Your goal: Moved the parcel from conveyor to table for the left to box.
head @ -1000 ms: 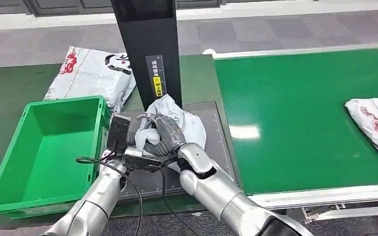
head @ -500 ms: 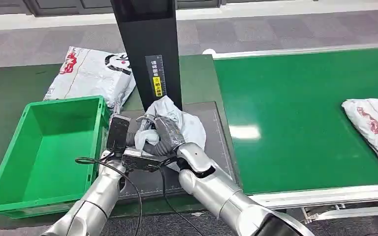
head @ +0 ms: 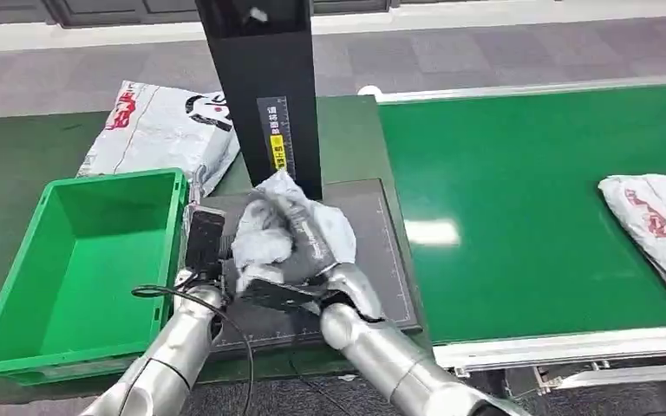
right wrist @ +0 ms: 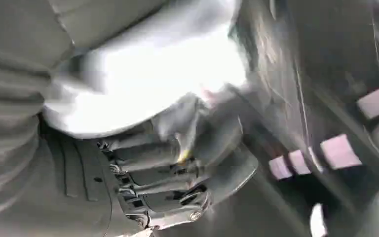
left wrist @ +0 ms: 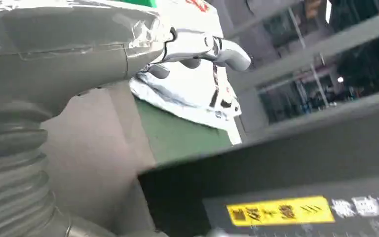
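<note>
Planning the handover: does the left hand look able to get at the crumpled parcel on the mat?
Probably yes: the left hand sits right beside the parcel, though the right hand grips it and covers part.

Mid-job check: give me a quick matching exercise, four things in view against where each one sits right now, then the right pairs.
Things:
1. crumpled parcel
2. green bin
3. flat parcel
4. parcel on the belt

Places:
A. far right of the green conveyor
B. on the dark table behind the bin, left of the black post
C. on the black mat in front of the post, in the right hand
D. left part of the table, beside the mat

Pairs: 1-C, 2-D, 3-B, 4-A
</note>
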### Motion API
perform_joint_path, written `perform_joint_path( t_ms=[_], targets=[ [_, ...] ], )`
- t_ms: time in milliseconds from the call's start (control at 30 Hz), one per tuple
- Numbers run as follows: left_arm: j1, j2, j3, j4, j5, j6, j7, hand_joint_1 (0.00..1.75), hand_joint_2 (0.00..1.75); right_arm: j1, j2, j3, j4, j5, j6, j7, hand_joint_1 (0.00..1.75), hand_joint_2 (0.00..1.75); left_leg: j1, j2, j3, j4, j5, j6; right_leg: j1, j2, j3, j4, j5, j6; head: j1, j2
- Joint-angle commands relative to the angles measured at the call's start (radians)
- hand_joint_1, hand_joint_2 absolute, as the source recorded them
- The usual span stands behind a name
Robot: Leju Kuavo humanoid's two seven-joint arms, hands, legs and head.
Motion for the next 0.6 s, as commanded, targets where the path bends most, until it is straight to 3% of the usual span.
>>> perform_joint_path(
  t_ms=[33,167,600],
  targets=[
    [-0.008,0.021,-0.017,-0.009,-0.006,0.01,0.022,0.0,1.75,0.056,-0.108,-0.254,-0.209,-0.015,-0.027,0.028,0.0,1.75,0.0,-0.003,0.001,0.0,0.001,0.002,0.0,-0.003,0.003,-0.002,0.0,0.001,0.001,0.0],
    [-0.017,0.019,-0.015,0.004,-0.007,0.011,0.024,0.0,1.75,0.049,-0.09,-0.274,-0.198,0.022,-0.027,0.029,0.0,1.75,-0.001,0.005,0.003,-0.001,-0.001,0.002,-0.001,0.004,0.002,-0.002,0.001,0.0,0.0,0.0],
    [-0.017,0.031,-0.024,-0.027,-0.029,0.044,0.001,0.0,1.75,0.037,-0.127,-0.324,-0.194,-0.043,-0.027,0.02,0.0,1.75,0.0,0.004,0.003,-0.001,0.0,0.002,0.0,0.004,0.002,-0.002,0.001,0.0,0.0,0.0]
  ],
)
